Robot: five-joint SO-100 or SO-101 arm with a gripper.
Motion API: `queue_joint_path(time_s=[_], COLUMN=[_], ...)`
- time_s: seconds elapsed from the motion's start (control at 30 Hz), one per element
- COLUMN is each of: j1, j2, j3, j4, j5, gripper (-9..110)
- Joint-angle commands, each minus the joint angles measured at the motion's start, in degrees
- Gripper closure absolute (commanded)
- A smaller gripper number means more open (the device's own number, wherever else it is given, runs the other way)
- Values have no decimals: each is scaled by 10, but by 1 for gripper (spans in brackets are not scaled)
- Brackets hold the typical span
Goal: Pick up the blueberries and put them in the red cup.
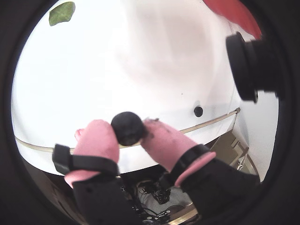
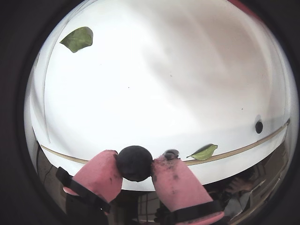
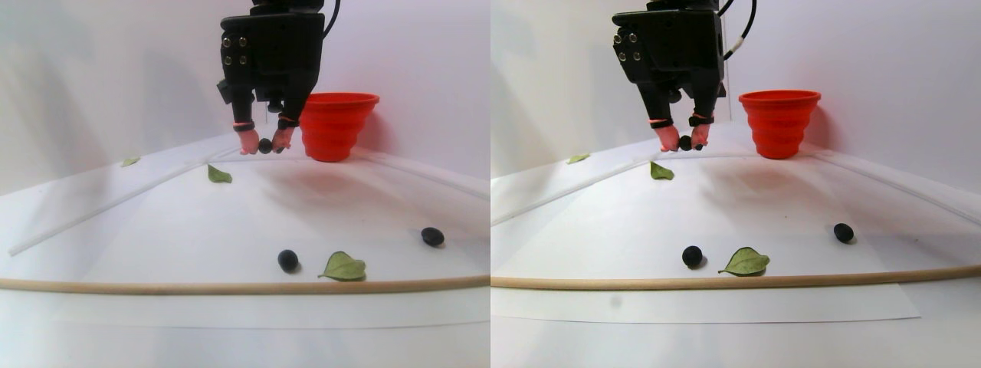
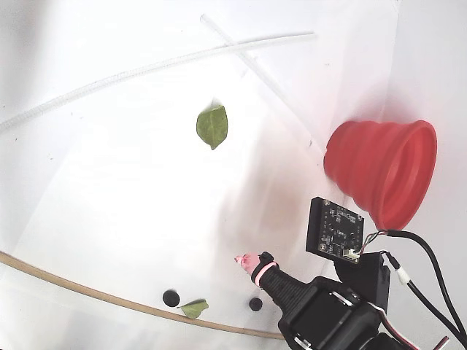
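Leaves lay furthest left in the stereo pair view, one small leaf [image 3: 130, 162] far out and another leaf [image 3: 219, 175] nearer the middle of the white tabletop [image 3: 153, 230]. Next along hung the hand [image 3: 265, 144], lifted clear of the surface and pinched narrow on a single blueberry [image 3: 265, 145], its pink fingertips [image 1: 97, 140] pressing the berry from either side in both wrist views. Just right of it stood the red cup [image 3: 335, 125], upright, its rim roughly level with the hand's wrist bands and so above the held berry. Nearer the front, a loose blueberry [image 3: 288, 260] sat beside a third leaf [image 3: 343, 267], and another blueberry [image 3: 432, 236] lay further right, both short of the wooden strip [image 3: 230, 287].

The risk, as I judged it, was twofold. The berry was round and gripped only at its sides, so any slackening or jolt could let it roll out. And with the berry hanging below the rim, a straight sideways move might knock the light cup over instead of clearing it.
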Motion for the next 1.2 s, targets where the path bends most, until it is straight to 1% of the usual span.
queue_joint_path(time_s=[0.0, 0.7, 1.17], j1=[15, 70, 106], j2=[68, 177, 169], j3=[-3, -12, -54], j4=[8, 8, -12], j5=[-6, -43, -55], gripper=[91, 91, 91])
